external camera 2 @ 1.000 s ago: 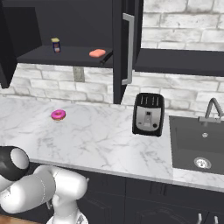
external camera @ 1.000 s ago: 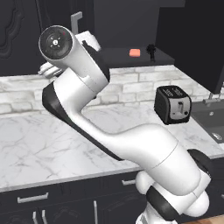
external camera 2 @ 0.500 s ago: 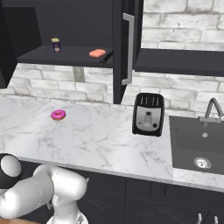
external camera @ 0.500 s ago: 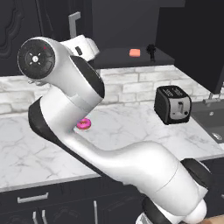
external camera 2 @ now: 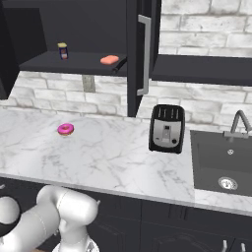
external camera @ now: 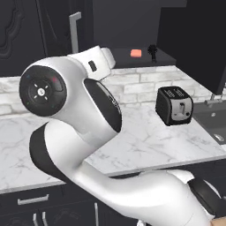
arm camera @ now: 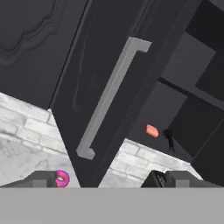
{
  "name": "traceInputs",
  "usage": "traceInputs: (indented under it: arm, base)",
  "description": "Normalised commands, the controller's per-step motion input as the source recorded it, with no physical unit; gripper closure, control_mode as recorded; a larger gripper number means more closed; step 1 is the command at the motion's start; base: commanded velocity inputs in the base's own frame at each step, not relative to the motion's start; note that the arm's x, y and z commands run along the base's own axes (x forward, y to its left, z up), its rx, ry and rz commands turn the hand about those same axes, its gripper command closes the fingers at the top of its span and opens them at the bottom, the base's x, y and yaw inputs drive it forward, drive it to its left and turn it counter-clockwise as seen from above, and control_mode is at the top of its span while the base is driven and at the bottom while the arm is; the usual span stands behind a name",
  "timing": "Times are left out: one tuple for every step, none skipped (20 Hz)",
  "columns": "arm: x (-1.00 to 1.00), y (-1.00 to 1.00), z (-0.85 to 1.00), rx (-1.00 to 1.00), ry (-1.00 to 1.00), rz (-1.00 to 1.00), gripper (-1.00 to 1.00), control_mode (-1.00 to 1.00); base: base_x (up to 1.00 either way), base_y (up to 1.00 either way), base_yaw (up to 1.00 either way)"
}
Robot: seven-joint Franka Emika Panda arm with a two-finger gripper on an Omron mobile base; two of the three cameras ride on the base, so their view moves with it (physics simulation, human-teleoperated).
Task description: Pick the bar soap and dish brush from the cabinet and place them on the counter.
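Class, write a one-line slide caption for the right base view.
Bar soap waits on the open cabinet shelf above the marble counter.

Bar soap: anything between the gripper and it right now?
Partly. In the hand view the open cabinet door with its silver handle hangs ahead of the open gripper; the bar soap sits on the shelf past the door's edge.

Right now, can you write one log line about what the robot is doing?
stage: reaching toward cabinet | fingers: open, empty | bar soap: on shelf | dish brush: beside soap | counter: neither item placed

Dish brush [external camera 2: 119, 66] largely behind door
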Motion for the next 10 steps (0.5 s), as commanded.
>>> traceInputs:
  arm:
    - [-0.34, -0.56, 0.05, 0.11, 0.0, 0.0, -1.0, -1.0]
    - [-0.21, -0.63, 0.05, 0.16, 0.0, 0.0, -1.0, -1.0]
    - [-0.08, -0.74, 0.06, 0.22, 0.04, 0.0, -1.0, -1.0]
    - [0.0, -0.83, 0.02, 0.27, 0.09, 0.0, -1.0, -1.0]
    - [0.0, -0.84, 0.0, 0.29, 0.12, 0.0, -1.0, -1.0]
    - [0.01, -0.84, 0.0, 0.29, 0.15, 0.0, -1.0, -1.0]
    - [0.07, -0.73, 0.0, 0.27, 0.14, 0.0, -1.0, -1.0]
    - [0.11, -0.67, 0.0, 0.25, 0.12, 0.0, -1.0, -1.0]
    - [0.11, -0.66, 0.0, 0.24, 0.09, 0.0, -1.0, -1.0]
    - [0.14, -0.53, 0.0, 0.21, 0.08, 0.0, -1.0, -1.0]
  base:
    - [0.0, 0.0, 0.0]
    - [0.0, 0.0, 0.0]
    - [0.0, 0.0, 0.0]
    - [0.0, 0.0, 0.0]
    - [0.0, 0.0, 0.0]
    - [0.0, 0.0, 0.0]
    - [0.0, 0.0, 0.0]
    - [0.0, 0.0, 0.0]
    - [0.0, 0.0, 0.0]
    - [0.0, 0.0, 0.0]
